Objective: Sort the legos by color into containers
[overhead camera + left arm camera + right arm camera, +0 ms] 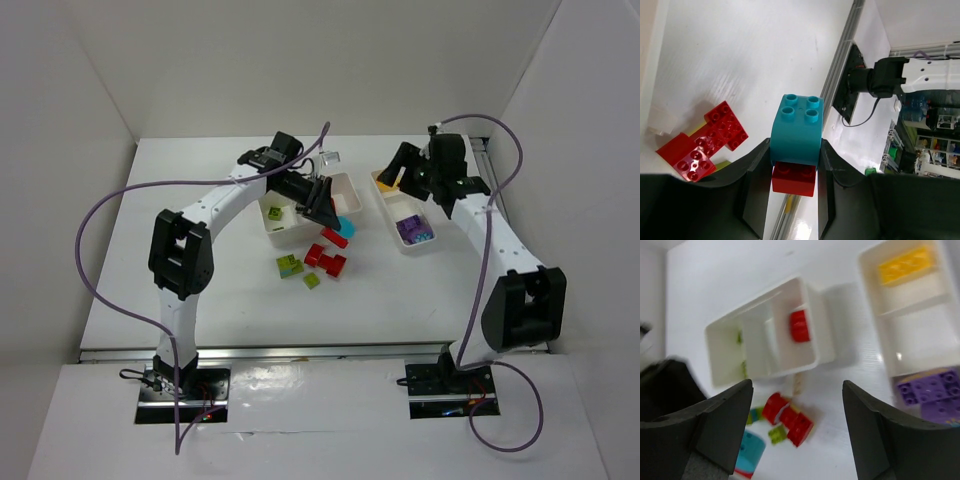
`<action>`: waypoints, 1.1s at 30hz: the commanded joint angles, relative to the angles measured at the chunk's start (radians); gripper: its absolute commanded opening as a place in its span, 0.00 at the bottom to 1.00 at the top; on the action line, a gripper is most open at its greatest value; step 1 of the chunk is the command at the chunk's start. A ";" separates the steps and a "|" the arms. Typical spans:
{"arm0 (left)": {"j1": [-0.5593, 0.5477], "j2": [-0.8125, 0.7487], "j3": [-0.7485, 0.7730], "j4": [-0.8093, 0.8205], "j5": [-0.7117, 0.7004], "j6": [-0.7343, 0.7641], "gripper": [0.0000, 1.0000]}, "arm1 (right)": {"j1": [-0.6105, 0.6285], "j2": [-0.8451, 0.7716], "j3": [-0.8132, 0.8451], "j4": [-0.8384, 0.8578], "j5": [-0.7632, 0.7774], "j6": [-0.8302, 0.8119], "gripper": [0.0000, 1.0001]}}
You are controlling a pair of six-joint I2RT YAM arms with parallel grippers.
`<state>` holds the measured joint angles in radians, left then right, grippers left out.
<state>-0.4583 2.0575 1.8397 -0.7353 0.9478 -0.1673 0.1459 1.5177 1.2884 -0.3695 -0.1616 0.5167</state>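
Note:
My left gripper (795,146) is shut on a teal-blue lego (796,131) that has a red lego (794,178) stuck under it. In the top view this gripper (333,214) holds the stack at the near right corner of the wider container (348,185). My right gripper (797,387) is open with nothing between its fingers. It hangs over the far end of the narrower container (383,208). That container (875,300) holds a yellow lego (905,264) and purple legos (930,390). A red lego (799,325) lies in the wider container (812,305).
Loose legos lie on the table in front of the wider container: joined red ones (326,259), a lime green and yellow one (290,265) and a small lime green one (311,281). White walls enclose the table on three sides.

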 commanded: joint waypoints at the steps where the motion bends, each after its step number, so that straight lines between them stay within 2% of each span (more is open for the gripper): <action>1: 0.000 -0.019 0.052 0.002 0.106 -0.002 0.00 | -0.006 -0.073 -0.041 0.109 -0.427 -0.145 0.80; 3: 0.000 -0.010 0.064 -0.009 0.146 0.018 0.00 | -0.006 -0.082 -0.051 0.071 -0.594 -0.182 0.86; 6: 0.000 0.001 0.073 -0.021 0.203 0.049 0.00 | -0.006 -0.059 -0.051 -0.002 -0.740 -0.270 0.91; 9: 0.000 0.001 0.073 -0.032 0.213 0.068 0.00 | 0.003 -0.024 -0.061 -0.063 -0.826 -0.340 0.94; 15: 0.000 0.001 0.073 -0.041 0.223 0.088 0.00 | 0.033 0.024 -0.038 -0.152 -0.886 -0.461 0.94; 20: 0.000 0.001 0.073 -0.050 0.223 0.088 0.00 | 0.063 0.068 -0.026 -0.200 -0.955 -0.517 0.82; 28: 0.009 0.001 0.073 -0.050 0.223 0.088 0.00 | 0.073 0.078 -0.035 -0.151 -0.967 -0.504 0.50; 29: 0.009 0.001 0.073 -0.050 0.223 0.088 0.00 | 0.073 0.078 -0.035 -0.137 -0.952 -0.491 0.35; 33: 0.009 0.001 0.073 -0.050 0.203 0.097 0.00 | 0.073 0.068 -0.058 -0.079 -0.943 -0.443 0.10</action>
<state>-0.4530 2.0598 1.8835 -0.7837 1.1389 -0.0853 0.2138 1.5940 1.2346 -0.5148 -1.1145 0.0410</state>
